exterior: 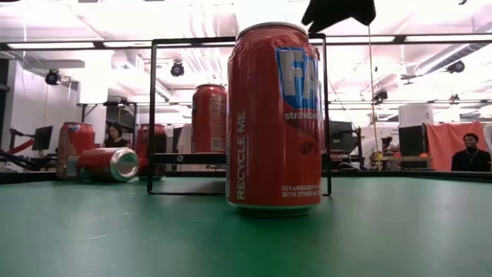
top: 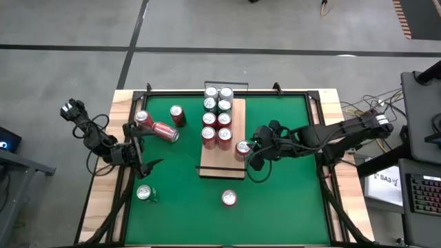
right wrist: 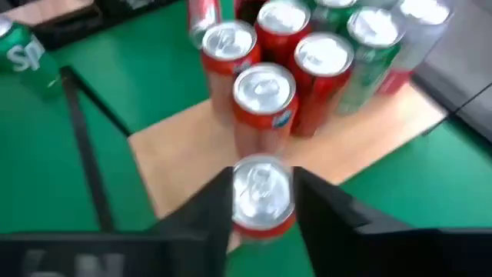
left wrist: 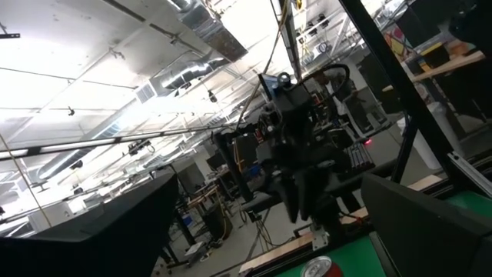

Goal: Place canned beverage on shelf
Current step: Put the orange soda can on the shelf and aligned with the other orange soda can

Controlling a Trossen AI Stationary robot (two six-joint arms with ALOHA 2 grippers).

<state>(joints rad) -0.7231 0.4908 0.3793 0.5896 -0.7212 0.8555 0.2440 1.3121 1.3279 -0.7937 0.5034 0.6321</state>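
The shelf (top: pixel 233 160), a pale wood board with black end rails, lies mid-table on the green mat and carries several upright red and green cans (top: pixel 217 118) on its far half. My right gripper (top: pixel 248 151) reaches in from the table's right and is shut on a red can (right wrist: pixel 262 192) with a silver top, at the board's right long edge. My left gripper (top: pixel 142 157) waits open at the table's left side with nothing between its fingers. My right gripper pinches the red can's side wall (right wrist: pixel 240 209) just under its top rim, one finger (right wrist: pixel 204 211) on each opposite side. The fingers slant down from the table's right. The can stays upright in the hold, above the board's right edge (top: pixel 242 148).
Loose cans stand or lie on the mat: a red one on its side (top: pixel 164 131), two upright red ones (top: pixel 177 115) at far left, a green one (top: pixel 145 193) at near left, and a red one (top: pixel 229 198) near the front. The board's near half is bare.
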